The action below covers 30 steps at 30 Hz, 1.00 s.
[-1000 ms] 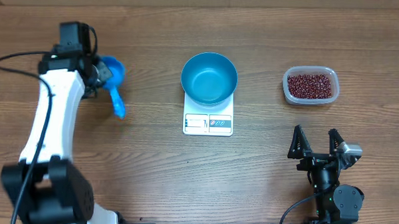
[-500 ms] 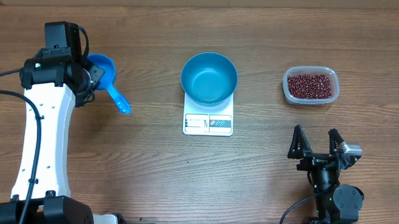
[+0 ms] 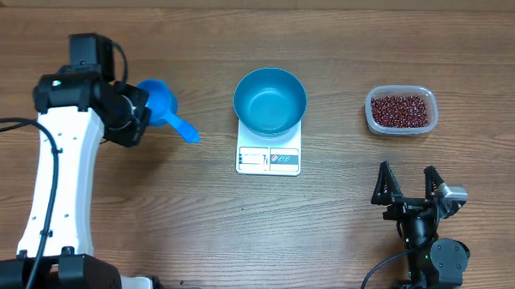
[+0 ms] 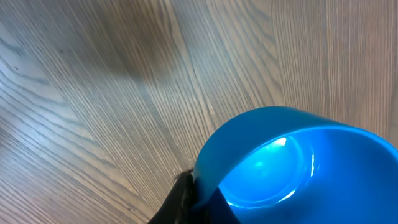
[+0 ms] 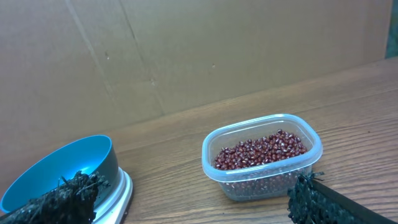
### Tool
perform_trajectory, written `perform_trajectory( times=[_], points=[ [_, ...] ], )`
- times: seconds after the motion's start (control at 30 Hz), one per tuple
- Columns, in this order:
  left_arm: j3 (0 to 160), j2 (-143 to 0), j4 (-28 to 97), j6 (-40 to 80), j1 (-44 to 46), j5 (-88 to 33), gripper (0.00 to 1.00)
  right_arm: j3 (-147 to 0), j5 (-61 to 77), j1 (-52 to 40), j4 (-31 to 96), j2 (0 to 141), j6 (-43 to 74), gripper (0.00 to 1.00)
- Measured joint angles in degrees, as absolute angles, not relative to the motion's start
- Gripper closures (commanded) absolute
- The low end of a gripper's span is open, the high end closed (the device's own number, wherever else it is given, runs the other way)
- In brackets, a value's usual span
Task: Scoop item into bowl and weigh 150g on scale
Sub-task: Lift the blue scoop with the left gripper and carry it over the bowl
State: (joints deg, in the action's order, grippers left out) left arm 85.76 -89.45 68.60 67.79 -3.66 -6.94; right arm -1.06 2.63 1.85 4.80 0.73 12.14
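Brown table (image 3: 194, 228) is waiting: my left gripper (image 3: 140, 109) is squeezing the scoop (image 3: 161, 100); the bowl (image 3: 270, 98) to its right is holding 0 beans (image 3: 400, 109).

The left arm (image 3: 63, 189) has a long white link, black joints and a black cable. The black right gripper (image 3: 405, 167) has 2 pointed fingers (image 3: 382, 185).

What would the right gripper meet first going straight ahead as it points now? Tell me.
The clear tub of beans, straight ahead of the open right gripper. Its height is unclear, so it might hit the wall or pass above.
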Motion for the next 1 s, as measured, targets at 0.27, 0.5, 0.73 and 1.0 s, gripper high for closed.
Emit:
perform_trajectory(
  times=[0.27,0.5,0.73,1.0],
  points=[
    [85.8,-89.5,65.5,72.0,9.1,-2.2,0.96,-1.1,2.6,1.8,4.8,0.7,12.1,0.0],
    [85.8,-89.5,65.3,79.4,18.9,1.7,0.96,-1.1,2.6,1.8,4.8,0.7,12.1,0.0],
    [85.8,-89.5,63.7,85.3,24.1,2.7,0.96,-1.1,2.6,1.8,4.8,0.7,12.1,0.0],
    [85.8,-89.5,62.9,86.7,24.9,3.1,0.96,-1.1,2.6,1.8,4.8,0.7,12.2,0.0]
  ],
)
